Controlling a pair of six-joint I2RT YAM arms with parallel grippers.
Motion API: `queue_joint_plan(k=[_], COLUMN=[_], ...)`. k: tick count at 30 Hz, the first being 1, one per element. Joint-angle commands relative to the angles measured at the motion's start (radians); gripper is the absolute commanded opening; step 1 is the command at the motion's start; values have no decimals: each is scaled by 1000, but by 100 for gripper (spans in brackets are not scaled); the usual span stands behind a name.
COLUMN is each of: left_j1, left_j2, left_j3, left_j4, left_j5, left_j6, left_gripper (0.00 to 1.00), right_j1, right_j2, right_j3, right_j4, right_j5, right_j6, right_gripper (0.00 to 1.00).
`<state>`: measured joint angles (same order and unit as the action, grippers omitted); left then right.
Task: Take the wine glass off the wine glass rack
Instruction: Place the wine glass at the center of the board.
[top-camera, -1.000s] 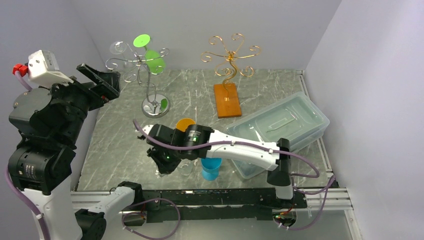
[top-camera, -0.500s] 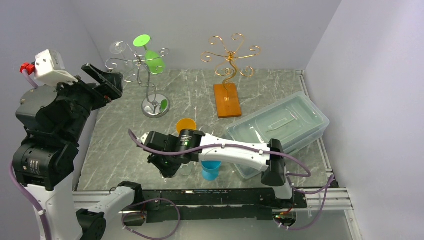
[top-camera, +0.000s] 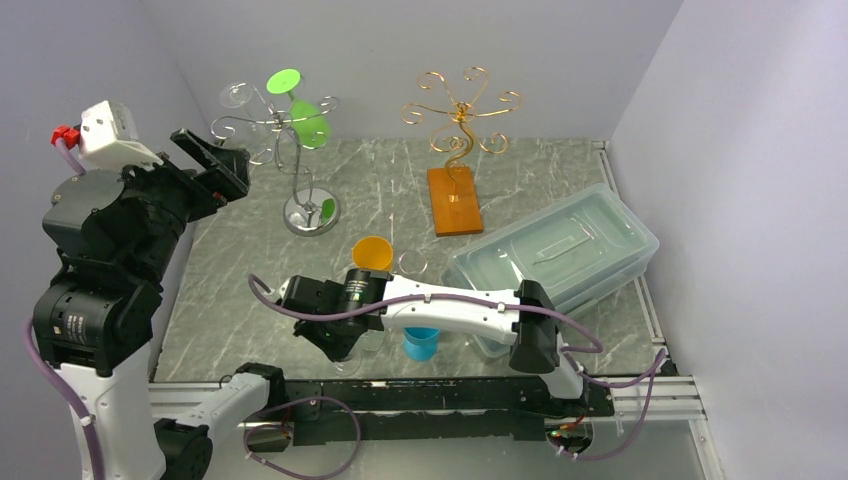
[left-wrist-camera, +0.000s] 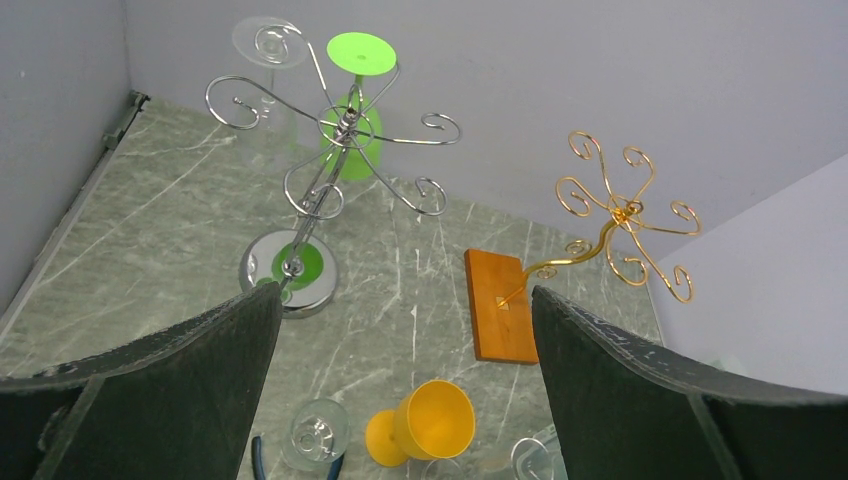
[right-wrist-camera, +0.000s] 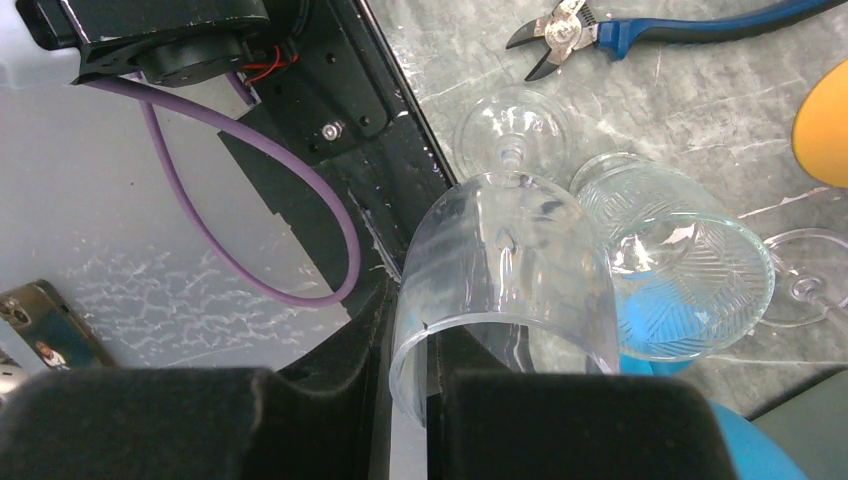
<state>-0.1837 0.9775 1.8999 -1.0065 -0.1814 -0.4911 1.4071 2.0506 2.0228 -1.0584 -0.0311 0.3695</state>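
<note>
The silver wine glass rack (top-camera: 295, 150) stands at the back left, with a green wine glass (top-camera: 308, 122) and a clear wine glass (top-camera: 240, 97) hanging upside down from its arms. My left gripper (top-camera: 215, 165) is raised just left of the rack, open and empty. In the left wrist view the rack (left-wrist-camera: 340, 125) lies ahead of the left gripper (left-wrist-camera: 405, 292). My right gripper (top-camera: 340, 340) is low by the table's front edge. The right wrist view shows the right gripper (right-wrist-camera: 410, 330) shut on the rim of another clear wine glass (right-wrist-camera: 510, 260), which is tilted.
A gold rack (top-camera: 460, 120) on a wooden base stands at the back centre. A yellow goblet (top-camera: 372, 252) lies mid-table. A blue cup (top-camera: 421, 343), a patterned glass (right-wrist-camera: 680, 270) and blue-handled pliers (right-wrist-camera: 640, 30) sit near the right gripper. A clear plastic bin (top-camera: 560, 250) is on the right.
My right arm has lowered its clear glass. My left arm has shifted slightly right toward the silver rack, still open.
</note>
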Motion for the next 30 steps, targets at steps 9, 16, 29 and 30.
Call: queue_joint_plan(k=[9, 16, 29, 30], left_j1=[0, 1, 0, 0], left_j2=[-12, -13, -2, -1], left_j3=[-26, -38, -39, -39], left_j4=[55, 57, 55, 56], left_j5=[-9, -16, -36, -38], left_j6=[10, 13, 23, 23], left_gripper=[99, 99, 99, 99], right_j1=[4, 4, 4, 4], right_j2=[9, 12, -22, -33], right_j3=[44, 87, 117, 112], right_j4=[-12, -15, 5, 10], right_j5=[50, 73, 82, 84], right_j6=[-15, -14, 4, 7], right_gripper=[14, 34, 64, 66])
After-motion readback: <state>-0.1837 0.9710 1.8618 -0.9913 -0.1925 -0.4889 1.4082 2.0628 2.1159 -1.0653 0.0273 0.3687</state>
